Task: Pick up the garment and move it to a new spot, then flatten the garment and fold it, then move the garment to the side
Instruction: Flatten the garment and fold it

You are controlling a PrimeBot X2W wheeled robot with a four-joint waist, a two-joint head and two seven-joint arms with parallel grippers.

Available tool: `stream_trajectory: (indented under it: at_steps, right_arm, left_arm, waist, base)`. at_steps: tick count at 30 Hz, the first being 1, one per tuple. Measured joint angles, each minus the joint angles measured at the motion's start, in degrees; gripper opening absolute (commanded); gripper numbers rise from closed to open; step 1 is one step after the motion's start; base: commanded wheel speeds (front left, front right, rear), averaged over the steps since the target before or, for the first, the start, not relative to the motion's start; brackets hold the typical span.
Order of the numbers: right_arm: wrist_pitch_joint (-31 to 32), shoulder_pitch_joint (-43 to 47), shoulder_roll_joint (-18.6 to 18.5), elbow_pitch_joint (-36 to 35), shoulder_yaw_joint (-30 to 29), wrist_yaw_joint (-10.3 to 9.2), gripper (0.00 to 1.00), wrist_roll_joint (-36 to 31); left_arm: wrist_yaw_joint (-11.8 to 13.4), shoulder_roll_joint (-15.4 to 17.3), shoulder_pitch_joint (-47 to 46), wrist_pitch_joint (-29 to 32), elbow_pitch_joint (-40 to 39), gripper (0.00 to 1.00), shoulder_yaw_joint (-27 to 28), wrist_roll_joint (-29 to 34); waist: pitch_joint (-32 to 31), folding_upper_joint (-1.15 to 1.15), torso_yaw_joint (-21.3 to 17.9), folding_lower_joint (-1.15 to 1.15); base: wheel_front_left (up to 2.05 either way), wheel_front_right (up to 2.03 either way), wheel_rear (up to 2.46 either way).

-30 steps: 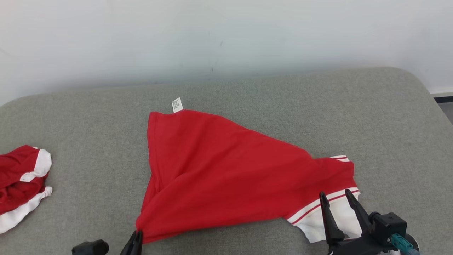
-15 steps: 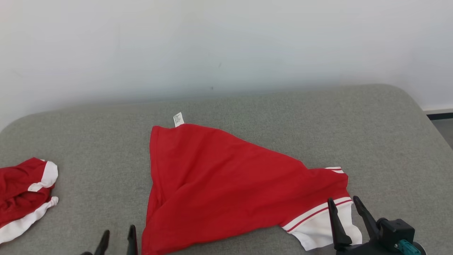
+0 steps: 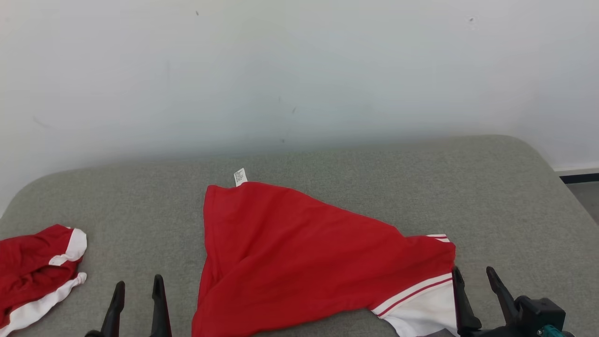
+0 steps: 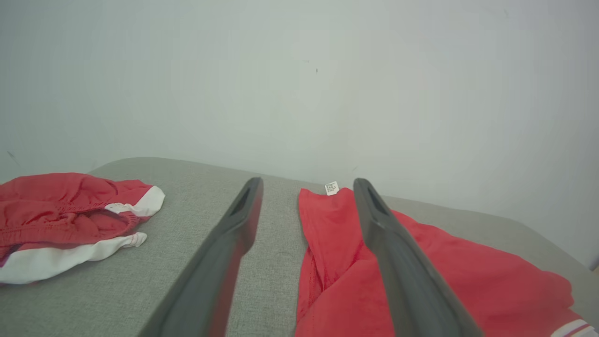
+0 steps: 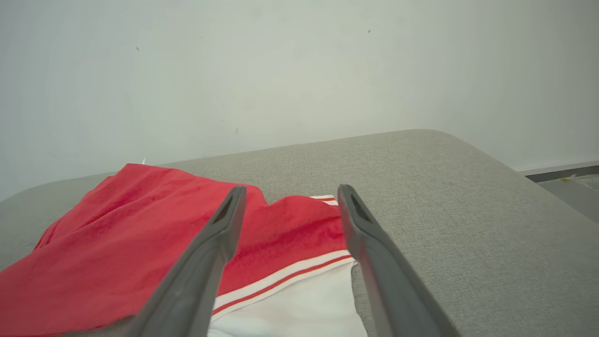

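- Spread across the middle of the grey pad (image 3: 374,187): red garment (image 3: 299,262), roughly triangular and creased, with its far corner toward the white wall (image 3: 299,70).
- At that far corner: small white label (image 3: 240,177), poking out onto the pad.
- At the garment's near right end: white band (image 3: 421,313), edged by a thin red stripe.
- Left gripper (image 3: 139,281): jaws spread, nothing pinched. Over bare pad just left of the garment's near left corner. In the left wrist view, one finger overlapping the red cloth; contact not determinable.
- Right gripper (image 3: 473,270): jaws spread, nothing pinched. Just beside the right edge of the white band. In the right wrist view, fingers straddling the band's corner; touching or hovering not determinable.
- At the far left of the pad: second garment (image 3: 32,267), red with white trim, crumpled in a heap and partly cut off by the edge of the head view. Well apart from the main garment, with bare pad and the left gripper between the two.
- Beyond the pad's right edge: dark baseboard (image 3: 579,178) and a strip of floor (image 3: 585,194).
- Count: garments, two; labels, one; grippers, two, with two dark fingers each; pads, one.
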Motion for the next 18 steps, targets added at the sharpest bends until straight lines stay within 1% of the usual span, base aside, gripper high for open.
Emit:
stream_trajectory:
  at_steps: [4,11,18]
  right_arm:
    - [-0.3,0.4,0.0,1.1,-0.4,0.00,1.00,-1.1]
    - [-0.1,0.6,0.0,2.7,-0.8,0.00,1.00,-3.0]
    - [0.4,1.1,0.0,3.3,-0.3,0.00,1.00,-4.3]
  left_arm:
    - [-0.8,-0.7,1.0,0.0,0.4,1.00,0.5,2.0]
    - [-1.0,-1.2,2.4,0.0,2.3,1.00,1.1,4.3]
    - [-0.7,-1.5,3.2,0.0,4.0,1.00,2.6,4.8]
  waist:
    - [-0.7,0.00,-0.3,0.00]
    - [-0.8,0.00,-0.9,0.01]
    - [-0.3,0.00,-1.1,0.01]
  base:
    - [0.00,0.00,0.00]
    - [0.00,0.00,0.00]
    - [0.00,0.00,0.00]
